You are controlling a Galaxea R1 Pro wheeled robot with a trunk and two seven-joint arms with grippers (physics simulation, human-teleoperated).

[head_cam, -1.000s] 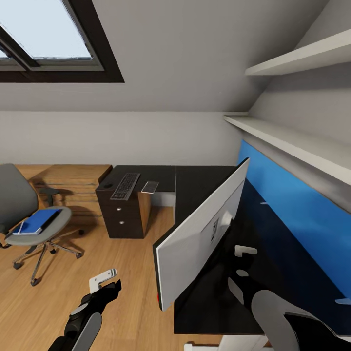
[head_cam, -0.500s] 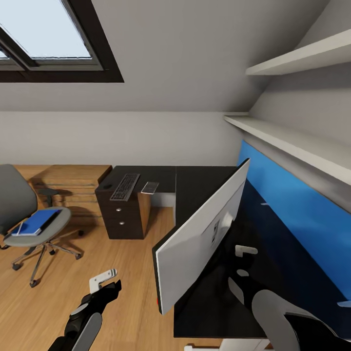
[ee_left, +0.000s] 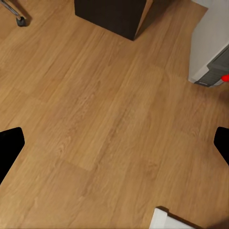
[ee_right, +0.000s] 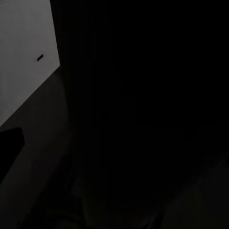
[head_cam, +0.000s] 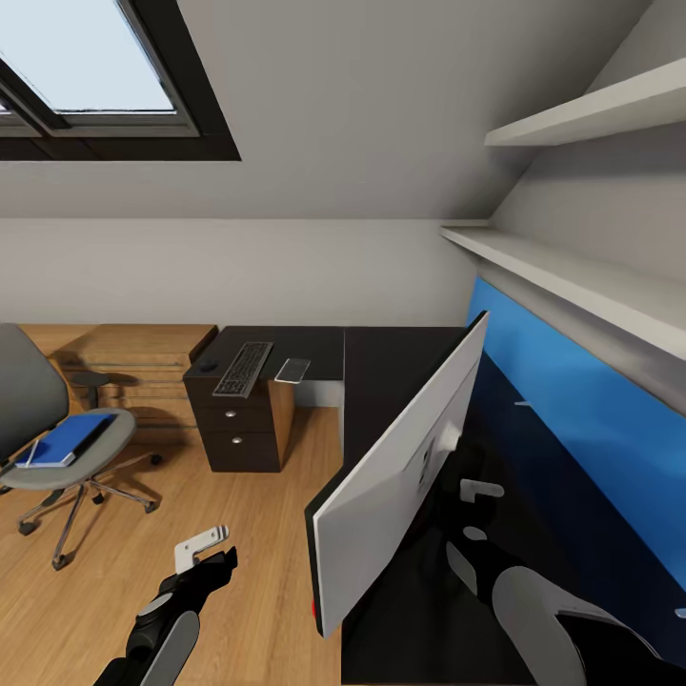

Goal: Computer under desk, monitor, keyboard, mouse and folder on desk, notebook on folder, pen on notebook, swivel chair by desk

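folder work comes first at far left: a blue flat folder [head_cam: 67,438] lies on the grey padded swivel chair [head_cam: 38,419], with a pale notebook edge under or beside it, too small to separate. nearer, the left tool [head_cam: 205,551] hangs over bare wooden floor [head_cam: 257,534], its fingers spread wide and holding nothing. further in, a black slim keyboard [head_cam: 242,368] and a dark small mouse [head_cam: 207,365] rest on the dark drawer end of the black l-shaped counter [head_cam: 381,372], well apart from the monitor. the white-backed flat monitor [head_cam: 400,476] stands tilted at the counter's near edge. the right tool [head_cam: 474,514] sits just behind it; i cannot tell whether it grips. judged step: settling the monitor, so push it squarely inward, keeping its base flat before letting go.
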